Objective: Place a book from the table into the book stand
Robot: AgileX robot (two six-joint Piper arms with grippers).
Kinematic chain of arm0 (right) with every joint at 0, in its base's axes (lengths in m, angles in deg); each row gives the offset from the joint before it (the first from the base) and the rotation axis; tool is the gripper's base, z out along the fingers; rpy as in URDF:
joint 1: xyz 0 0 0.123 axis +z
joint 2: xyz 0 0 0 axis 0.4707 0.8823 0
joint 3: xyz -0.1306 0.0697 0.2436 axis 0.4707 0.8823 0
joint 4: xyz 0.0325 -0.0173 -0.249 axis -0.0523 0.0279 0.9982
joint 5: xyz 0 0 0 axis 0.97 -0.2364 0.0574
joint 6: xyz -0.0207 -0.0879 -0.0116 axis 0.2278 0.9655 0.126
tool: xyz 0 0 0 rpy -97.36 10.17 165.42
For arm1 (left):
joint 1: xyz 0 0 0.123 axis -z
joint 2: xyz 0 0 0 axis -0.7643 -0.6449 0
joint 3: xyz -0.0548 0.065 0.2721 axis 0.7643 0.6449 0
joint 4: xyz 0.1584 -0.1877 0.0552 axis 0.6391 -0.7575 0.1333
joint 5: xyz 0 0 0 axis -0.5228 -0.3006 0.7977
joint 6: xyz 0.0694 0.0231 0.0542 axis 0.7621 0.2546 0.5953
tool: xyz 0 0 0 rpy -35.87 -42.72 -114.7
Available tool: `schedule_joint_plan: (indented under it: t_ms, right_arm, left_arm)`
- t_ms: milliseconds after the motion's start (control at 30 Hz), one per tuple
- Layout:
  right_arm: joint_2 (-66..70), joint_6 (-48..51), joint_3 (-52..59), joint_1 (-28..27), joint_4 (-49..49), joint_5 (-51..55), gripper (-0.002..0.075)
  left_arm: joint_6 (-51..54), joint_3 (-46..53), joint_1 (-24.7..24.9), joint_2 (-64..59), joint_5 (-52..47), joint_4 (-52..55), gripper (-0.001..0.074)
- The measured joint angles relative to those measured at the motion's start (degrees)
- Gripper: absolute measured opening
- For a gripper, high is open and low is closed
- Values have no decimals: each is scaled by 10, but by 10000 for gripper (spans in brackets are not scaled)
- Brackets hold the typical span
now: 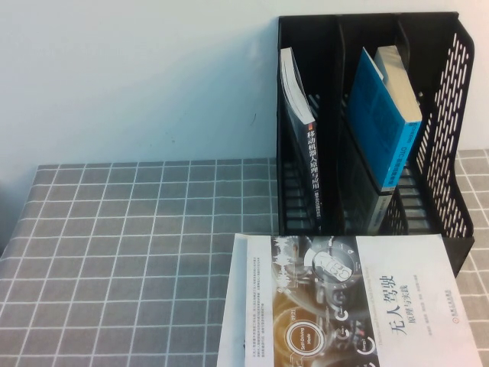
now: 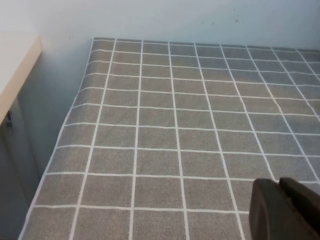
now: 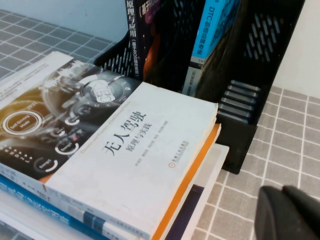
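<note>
The dark book (image 1: 303, 141) with white Chinese text on its spine stands leaning in the left compartment of the tall black book stand (image 1: 451, 153). It also shows in the right wrist view (image 3: 145, 40), inside the stand (image 3: 260, 60). Neither gripper shows in the high view. My left gripper (image 2: 279, 184) is shut and empty, low over the bare grid-cloth table (image 2: 160, 125) near its left edge. My right gripper (image 3: 283, 193) is shut and empty, above the table (image 3: 290, 130) beside the stack of books, just in front of the stand.
A bright-blue book (image 1: 386, 115) leans in the stand's middle compartment. A white-and-brown book (image 1: 344, 306) tops a stack (image 3: 100, 210) at the table's front, right before the stand. A white wall rises behind. The table's left edge (image 2: 55, 150) drops off.
</note>
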Motion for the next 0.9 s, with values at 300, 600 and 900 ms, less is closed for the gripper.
schedule_joint_plan:
  t_ms: [300, 600, 900]
  right_arm:
    - [0, -1, 0, 0, 0, 0, -3]
    - [0, -1, 0, 0, 0, 0, -3]
    - [0, -1, 0, 0, 0, 0, -3]
  left_arm:
    - [0, -1, 43, 0, -1, 7, 1]
    - [52, -1, 45, 0, -3, 10, 1]
    - [53, -1, 45, 0, -3, 10, 1]
